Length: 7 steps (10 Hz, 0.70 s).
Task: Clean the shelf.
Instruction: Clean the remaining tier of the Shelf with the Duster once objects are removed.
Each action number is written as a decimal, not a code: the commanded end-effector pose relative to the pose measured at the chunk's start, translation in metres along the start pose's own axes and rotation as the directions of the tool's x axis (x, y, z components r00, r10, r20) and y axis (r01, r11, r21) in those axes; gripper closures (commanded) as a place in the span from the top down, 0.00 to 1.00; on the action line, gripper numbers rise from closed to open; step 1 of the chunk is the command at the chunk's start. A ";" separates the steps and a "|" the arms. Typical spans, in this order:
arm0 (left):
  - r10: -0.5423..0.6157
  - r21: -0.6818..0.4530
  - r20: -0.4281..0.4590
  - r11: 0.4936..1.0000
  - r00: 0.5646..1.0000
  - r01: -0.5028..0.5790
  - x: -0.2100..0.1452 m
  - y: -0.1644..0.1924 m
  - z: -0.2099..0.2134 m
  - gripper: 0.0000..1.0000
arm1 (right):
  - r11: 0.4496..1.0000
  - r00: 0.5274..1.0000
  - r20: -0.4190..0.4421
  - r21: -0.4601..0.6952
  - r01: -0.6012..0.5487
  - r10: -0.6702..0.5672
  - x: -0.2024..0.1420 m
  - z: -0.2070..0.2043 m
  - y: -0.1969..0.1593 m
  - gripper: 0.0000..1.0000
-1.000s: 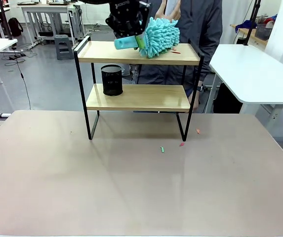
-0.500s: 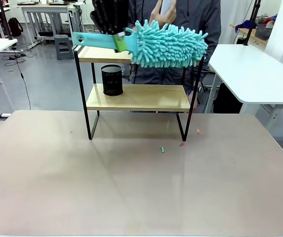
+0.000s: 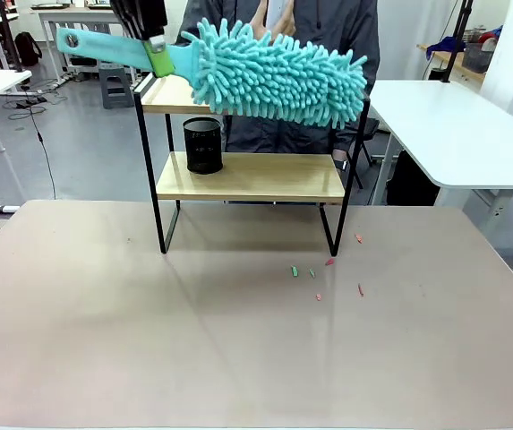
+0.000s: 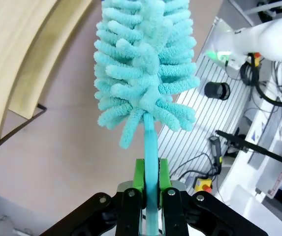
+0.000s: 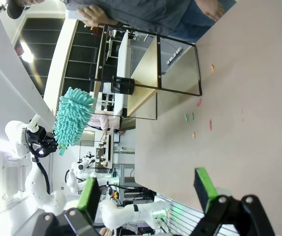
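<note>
Standing upright, shelf [image 3: 249, 177] long axis left-right

Turquoise duster [image 3: 283, 76], black-framed pale-wood shelf [image 3: 265, 176]

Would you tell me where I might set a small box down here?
On the black-framed wooden shelf, the lower board is bare right of the black mesh cup. The tan tabletop is free left of and nearer than the coloured scraps by the shelf's right leg. The fluffy turquoise duster crowds the top board.

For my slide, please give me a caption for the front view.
Left gripper holds a teal duster up in front of the shelf; small scraps lie on the table below.
</note>
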<state>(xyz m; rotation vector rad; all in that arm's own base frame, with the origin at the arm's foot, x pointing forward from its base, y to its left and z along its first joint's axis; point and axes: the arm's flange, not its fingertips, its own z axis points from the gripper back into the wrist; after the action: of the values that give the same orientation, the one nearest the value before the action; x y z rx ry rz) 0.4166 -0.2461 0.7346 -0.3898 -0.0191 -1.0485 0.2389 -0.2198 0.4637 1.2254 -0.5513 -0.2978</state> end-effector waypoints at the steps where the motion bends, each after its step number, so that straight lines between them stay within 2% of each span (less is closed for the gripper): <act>1: 0.009 -0.026 0.119 1.000 0.993 -0.006 -0.027 -0.002 -0.002 0.12 | 0.999 1.000 0.017 0.024 -0.024 0.023 0.003 -0.001 0.001 1.00; 2: 0.099 0.012 0.233 0.994 0.968 -0.105 -0.045 -0.001 0.014 0.12 | 0.999 1.000 0.017 0.024 -0.024 0.023 0.003 -0.001 0.001 1.00; 3: 0.234 0.029 0.387 0.964 0.892 -0.266 -0.086 0.001 0.033 0.12 | 0.999 1.000 0.017 0.024 -0.024 0.023 0.003 -0.001 0.001 1.00; 4: 0.328 -0.003 0.505 0.926 0.799 -0.378 -0.131 -0.002 0.042 0.12 | 0.999 1.000 0.017 0.024 -0.024 0.023 0.003 -0.001 0.001 1.00; 5: 0.445 -0.021 0.611 0.836 0.654 -0.549 -0.173 -0.005 0.043 0.12 | 0.999 1.000 0.017 0.024 -0.024 0.023 0.003 -0.001 0.001 1.00; 6: 0.516 -0.074 0.695 0.744 0.501 -0.664 -0.212 -0.008 0.036 0.12 | 0.999 1.000 0.017 0.024 -0.024 0.023 0.003 -0.001 0.001 1.00; 7: 0.552 -0.132 0.744 0.674 0.377 -0.727 -0.243 -0.005 0.024 0.12 | 0.999 1.000 0.017 0.024 -0.024 0.023 0.003 -0.001 0.001 1.00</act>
<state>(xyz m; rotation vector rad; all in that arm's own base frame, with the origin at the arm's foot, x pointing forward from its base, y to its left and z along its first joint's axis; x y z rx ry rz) 0.3189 -0.0298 0.7444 -0.5706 -0.5149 -0.2481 0.2394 -0.2205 0.4637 1.2248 -0.5503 -0.2988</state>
